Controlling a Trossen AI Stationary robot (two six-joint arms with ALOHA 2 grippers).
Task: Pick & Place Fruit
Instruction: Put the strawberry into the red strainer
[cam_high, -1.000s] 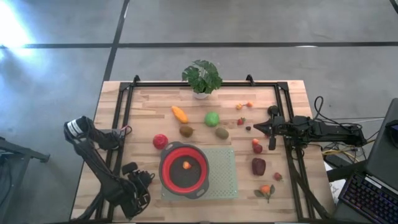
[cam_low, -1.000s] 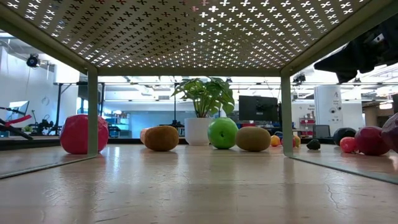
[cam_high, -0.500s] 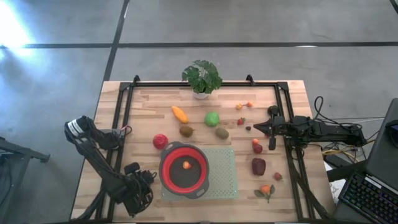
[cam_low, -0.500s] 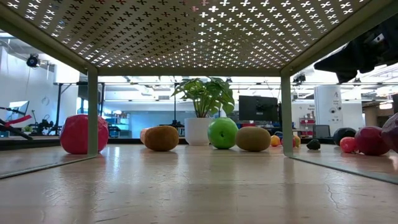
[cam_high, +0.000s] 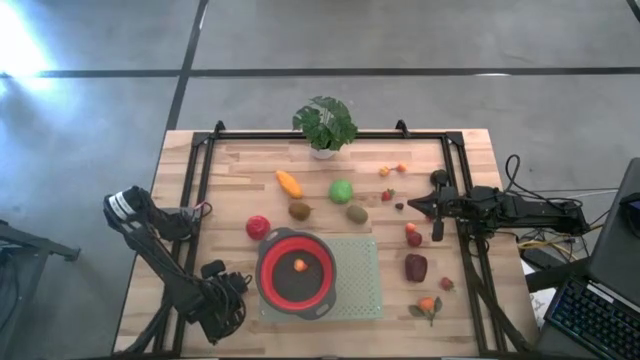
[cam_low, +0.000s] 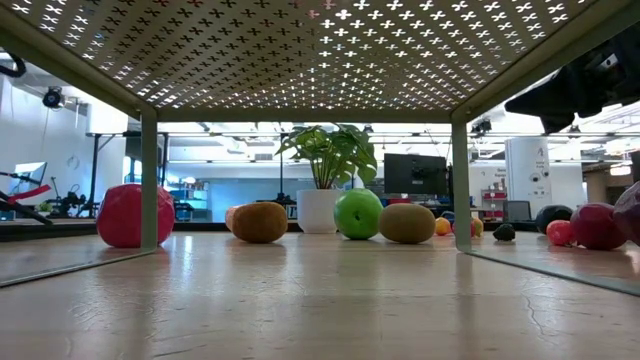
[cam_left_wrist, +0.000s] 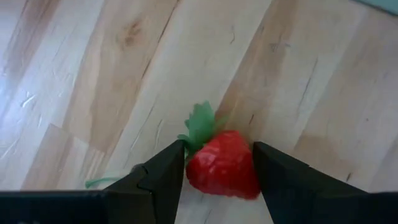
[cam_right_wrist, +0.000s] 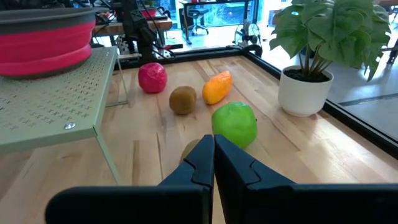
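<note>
At the left near corner of the table we see the left gripper (cam_high: 222, 312) low over the wood. Its two fingers (cam_left_wrist: 163, 176) stand part way apart with a small red strawberry (cam_left_wrist: 224, 164) between them, one finger on each side of it. Only the left wrist view shows this berry; from above the arm hides it.

In the middle sits a red bowl (cam_high: 270, 256) on a green holed stand (cam_high: 362, 280), with one small orange piece (cam_high: 300, 265) inside. Behind it lie the red apple (cam_high: 258, 227), the orange long piece (cam_high: 288, 183), two brown kiwis (cam_high: 299, 211) and the green ball (cam_high: 341, 190).

On the right, the right gripper (cam_high: 412, 206) hangs above the table with its fingers pressed together, holding nothing. Its wrist view shows the green ball just ahead. The low view shows the fruit in a row, and the right gripper's tips, but not the left's.
</note>
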